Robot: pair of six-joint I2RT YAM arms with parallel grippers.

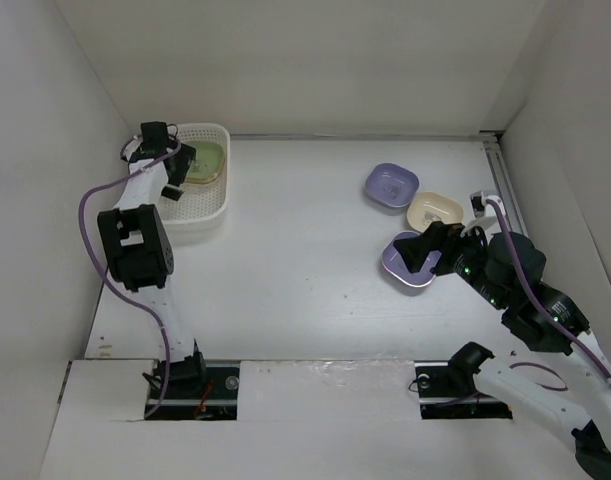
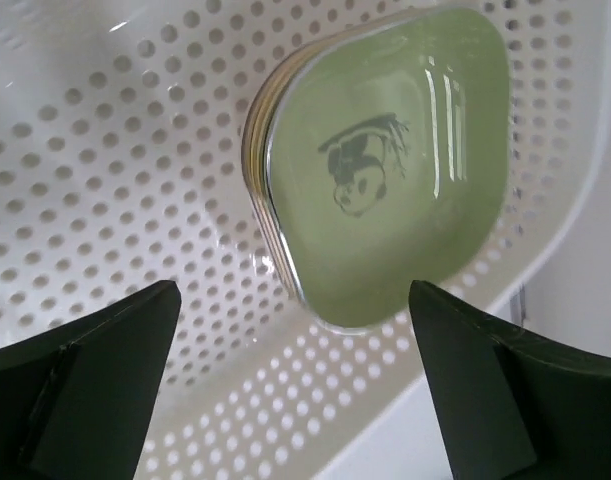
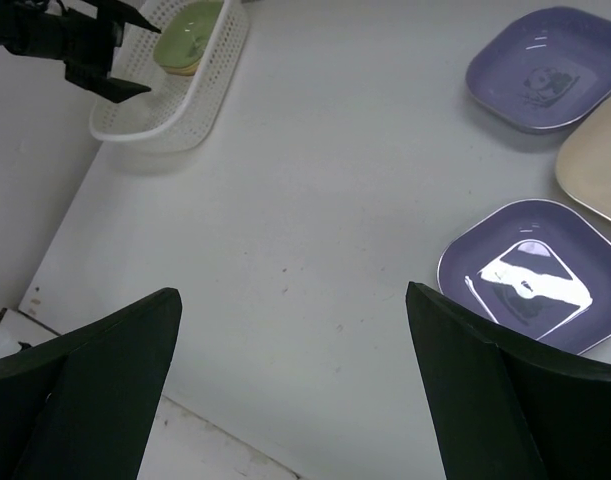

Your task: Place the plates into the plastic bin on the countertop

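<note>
The white perforated plastic bin stands at the far left of the countertop. Inside it lies a stack of plates with a light green plate on top; the left wrist view shows the green plate with its dark print and the bin's mesh wall. My left gripper hangs open and empty over the bin beside the stack. At the right lie two lavender plates and a cream plate. My right gripper is open and empty above the nearer lavender plate.
White walls enclose the countertop on the left, back and right. A metal rail runs along the right wall. A raised white ledge crosses the near edge by the arm bases. The right wrist view shows the bin far off.
</note>
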